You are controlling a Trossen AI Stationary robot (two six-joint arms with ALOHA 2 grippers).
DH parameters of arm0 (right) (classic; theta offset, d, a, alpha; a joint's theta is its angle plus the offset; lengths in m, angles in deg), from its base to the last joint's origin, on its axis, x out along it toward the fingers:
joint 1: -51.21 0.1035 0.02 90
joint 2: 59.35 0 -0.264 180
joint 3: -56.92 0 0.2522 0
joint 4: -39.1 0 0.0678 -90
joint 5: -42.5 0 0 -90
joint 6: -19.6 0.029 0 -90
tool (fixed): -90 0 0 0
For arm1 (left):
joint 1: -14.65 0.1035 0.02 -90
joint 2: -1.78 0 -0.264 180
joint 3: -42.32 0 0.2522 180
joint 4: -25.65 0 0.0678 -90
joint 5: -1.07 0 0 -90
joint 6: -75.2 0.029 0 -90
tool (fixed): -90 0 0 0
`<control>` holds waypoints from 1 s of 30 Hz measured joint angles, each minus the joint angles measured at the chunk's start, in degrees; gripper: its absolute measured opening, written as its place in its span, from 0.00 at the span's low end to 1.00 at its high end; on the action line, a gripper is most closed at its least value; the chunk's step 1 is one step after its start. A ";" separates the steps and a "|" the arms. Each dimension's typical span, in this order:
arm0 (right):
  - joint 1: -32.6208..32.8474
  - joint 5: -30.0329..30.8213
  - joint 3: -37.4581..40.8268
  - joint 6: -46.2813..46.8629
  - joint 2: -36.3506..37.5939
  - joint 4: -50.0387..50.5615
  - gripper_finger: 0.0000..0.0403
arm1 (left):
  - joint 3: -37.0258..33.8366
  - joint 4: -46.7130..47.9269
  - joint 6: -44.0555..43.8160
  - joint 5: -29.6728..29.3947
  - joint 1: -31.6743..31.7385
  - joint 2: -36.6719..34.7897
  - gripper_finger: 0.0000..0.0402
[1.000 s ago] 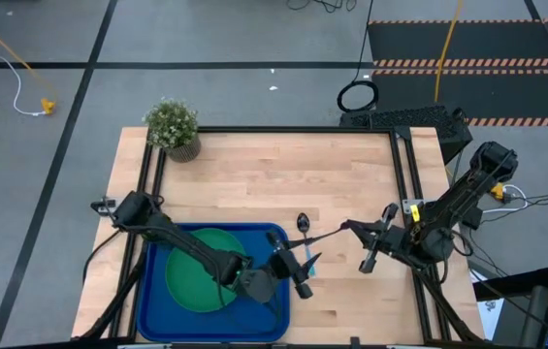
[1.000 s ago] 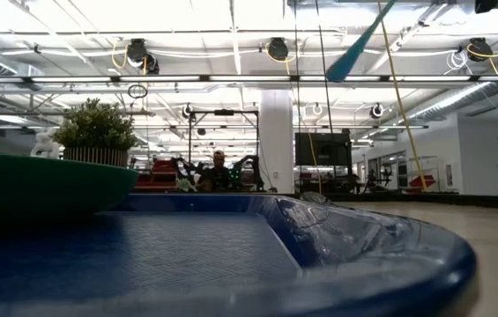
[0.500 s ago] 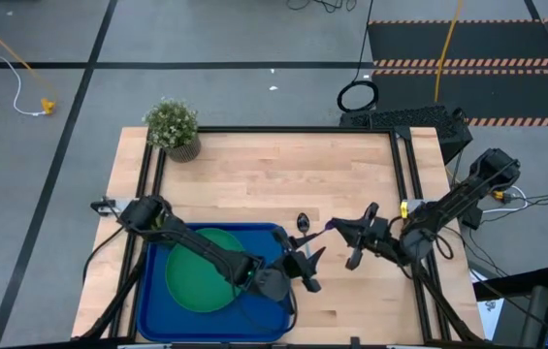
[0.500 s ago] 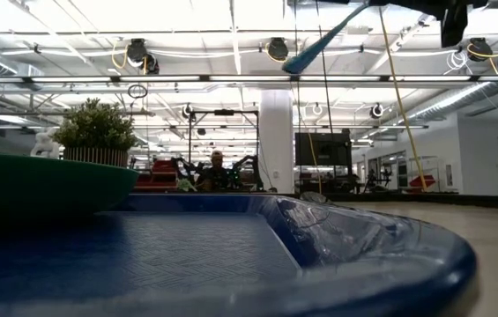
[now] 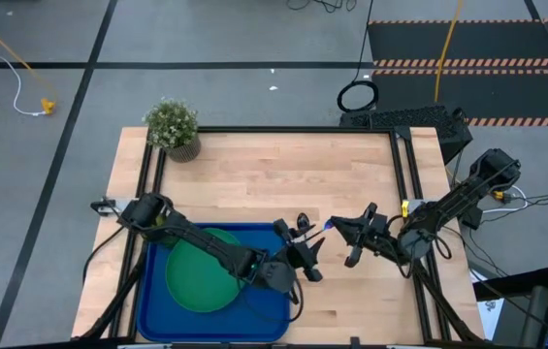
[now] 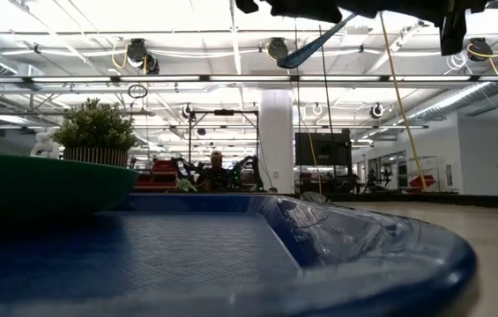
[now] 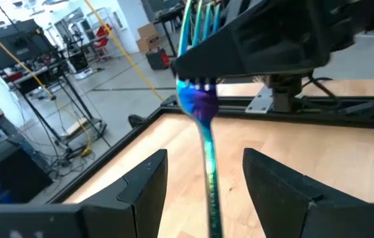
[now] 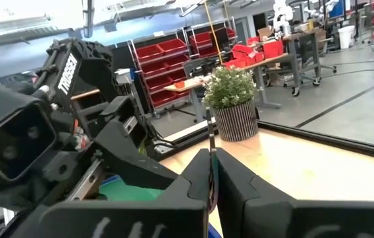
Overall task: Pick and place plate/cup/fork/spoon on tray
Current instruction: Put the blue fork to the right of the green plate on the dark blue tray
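The fork (image 7: pixel 203 125) hangs in the air just past the tray's (image 5: pixel 157 315) right edge, handle pointing toward the left arm, tine end pinched in the right tool (image 5: pixel 335 225) — clenched tight on it. In the left wrist view the handle runs down between the left tool's (image 5: pixel 308 254) parted fingers (image 7: pixel 140 182), which stand either side without touching. It reads as a hand-over in progress, fork passing from right arm to left.

The plate (image 5: pixel 194 273) already lies on the tray; the spoon (image 5: pixel 303 222) rests on the worktop just beyond the two tools. The cup is not clearly seen from above.

Next move likely calls for the left tool to close on the handle before the right lets go — then a short carry over the tray rim.
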 joint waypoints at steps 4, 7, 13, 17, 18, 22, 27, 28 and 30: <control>0.00 0.48 0.02 0.01 0.00 1.09 0.00 | 0.00 3.62 -2.84 0.05 0.59 0.00 0.50; 0.00 2.37 0.02 0.57 0.00 2.24 0.00 | -0.02 6.46 -4.87 -0.04 0.97 0.00 0.50; -0.04 3.28 0.04 1.69 0.00 4.07 0.00 | -0.04 7.71 -5.91 -0.96 1.56 0.00 0.50; -0.07 4.64 0.04 1.56 0.00 4.22 0.00 | -0.04 7.66 -5.91 -0.94 2.34 0.03 0.49; -0.07 4.80 0.04 1.50 0.00 4.52 0.00 | -0.04 7.35 -5.84 -0.96 2.57 0.19 0.48; -0.09 4.93 0.04 1.49 -0.02 5.03 0.00 | -0.04 7.29 -4.85 0.70 3.55 0.37 0.39; -0.09 5.98 0.04 1.37 0.00 5.40 0.00 | -0.04 6.79 -4.36 1.96 4.16 0.37 0.28; -0.09 6.16 0.04 1.37 0.00 5.63 0.00 | -0.04 6.48 -3.96 2.07 4.27 0.37 0.26; -0.24 6.19 0.04 1.37 0.00 5.82 0.00 | -0.04 6.41 -3.18 2.41 4.45 0.37 0.24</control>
